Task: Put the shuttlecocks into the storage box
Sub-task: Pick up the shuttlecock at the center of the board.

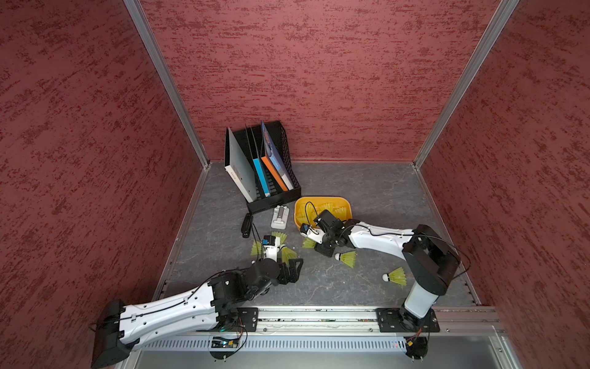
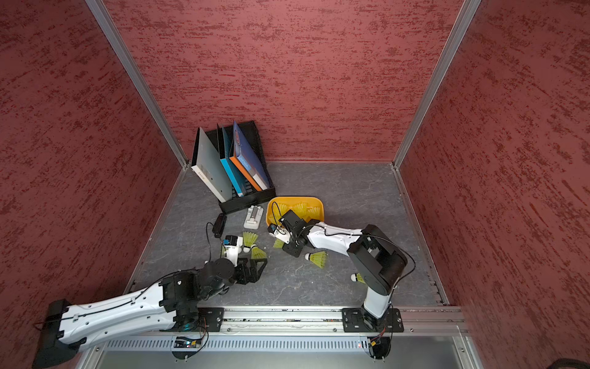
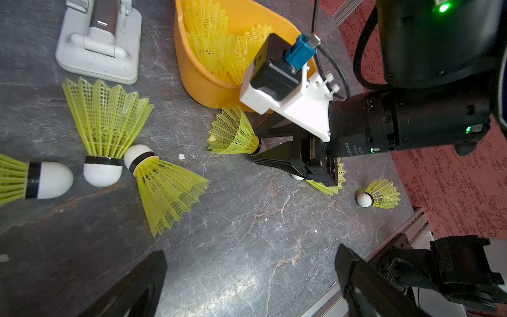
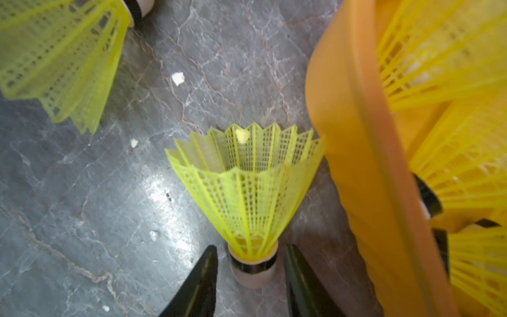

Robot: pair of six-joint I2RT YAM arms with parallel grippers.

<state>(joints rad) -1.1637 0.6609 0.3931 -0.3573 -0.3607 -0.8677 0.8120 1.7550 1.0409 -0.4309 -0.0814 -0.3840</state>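
Several neon yellow-green shuttlecocks lie in the orange-yellow storage box [image 1: 322, 199], whose wall shows in the wrist views [image 3: 197, 79] [image 4: 354, 131]. One shuttlecock [image 4: 247, 186] [image 3: 233, 131] [image 1: 309, 243] lies on the grey table beside the box. My right gripper [image 4: 249, 247] [image 1: 319, 247] stands astride its white tip with a thin gap on each side. Three shuttlecocks [image 3: 107, 120] [image 3: 164, 189] [image 3: 16, 178] cluster ahead of my left gripper [image 3: 249, 251] [image 1: 300, 271], which is wide open over bare table. Two more shuttlecocks [image 1: 348, 257] [image 1: 397, 276] lie at the right.
A black mesh rack [image 1: 274, 198] with books stands behind the box. A grey-white device [image 1: 280, 217] and a small black device [image 1: 246, 225] lie left of the box. Red walls enclose the table, and a metal rail [image 1: 319, 314] runs along its front edge.
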